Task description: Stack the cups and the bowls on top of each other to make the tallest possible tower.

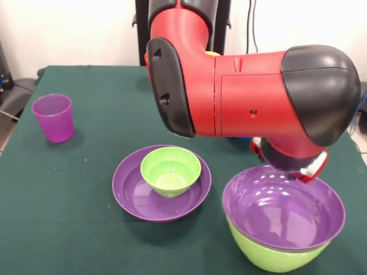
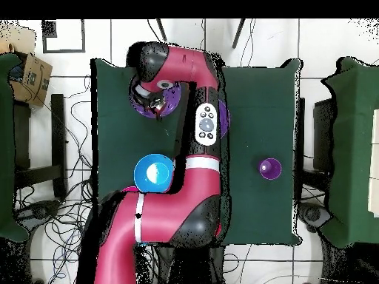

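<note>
We see the beginnings of the tower at the near right of the front view: a large purple bowl nested upright inside a lime green bowl, the pair sitting on the green table. Left of it, a little apart, a second large purple bowl lies flat with a small green bowl standing upright inside it. Well off toward the far left stands the translucent purple cup, upright and alone. In the overhead view a blue bowl with a bright reflection inside shows beside the arm's lower link.

The gripper hangs just above the far rim of the nested purple bowl, so the stack lies directly beneath it and slightly toward the camera. Its fingers are hidden behind the wrist housing and the bowl's rim, and it is released, but we cannot tell whether it touches the rim. We judge that the coming move turns on this vertical relation. The bowls are round, so no long axis matters. With one arm, reach to the far cup is the longer trip.

We read no brand, label or writing on any piece; the arm's cuff buttons in the overhead view carry nothing legible.
</note>
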You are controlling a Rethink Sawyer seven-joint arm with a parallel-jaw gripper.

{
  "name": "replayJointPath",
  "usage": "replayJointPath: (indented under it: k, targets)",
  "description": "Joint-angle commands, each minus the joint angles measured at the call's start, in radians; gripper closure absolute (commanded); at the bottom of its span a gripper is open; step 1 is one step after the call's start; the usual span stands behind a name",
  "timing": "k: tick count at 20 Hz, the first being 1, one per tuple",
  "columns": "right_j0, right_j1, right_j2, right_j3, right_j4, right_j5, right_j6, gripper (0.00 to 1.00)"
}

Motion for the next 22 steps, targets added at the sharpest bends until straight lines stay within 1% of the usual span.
replayJointPath:
  k: [1, 3, 7, 10, 11, 14, 15, 18, 22]
  targets:
    - [-0.013, -0.07, 0.1, 0.257, 0.014, -0.007, -0.207, 0.0]
    - [-0.011, -0.089, 0.1, 0.311, 0.013, -0.04, -0.209, 0.0]
    - [-0.002, -0.151, 0.104, 0.446, 0.01, -0.125, -0.196, 0.0]
    - [0.009, -0.156, 0.111, 0.445, 0.0, -0.13, -0.182, 0.0]
    - [0.015, -0.164, 0.113, 0.461, 0.0, -0.144, -0.173, 0.0]
    - [0.033, -0.165, 0.125, 0.455, 0.004, -0.144, -0.139, 0.0]
    - [0.036, -0.18, 0.128, 0.48, 0.008, -0.156, -0.134, 0.0]
    - [0.048, -0.198, 0.137, 0.501, 0.015, -0.174, -0.113, 0.0]
    - [0.062, -0.258, 0.14, 0.545, 0.027, -0.195, -0.073, 0.0]
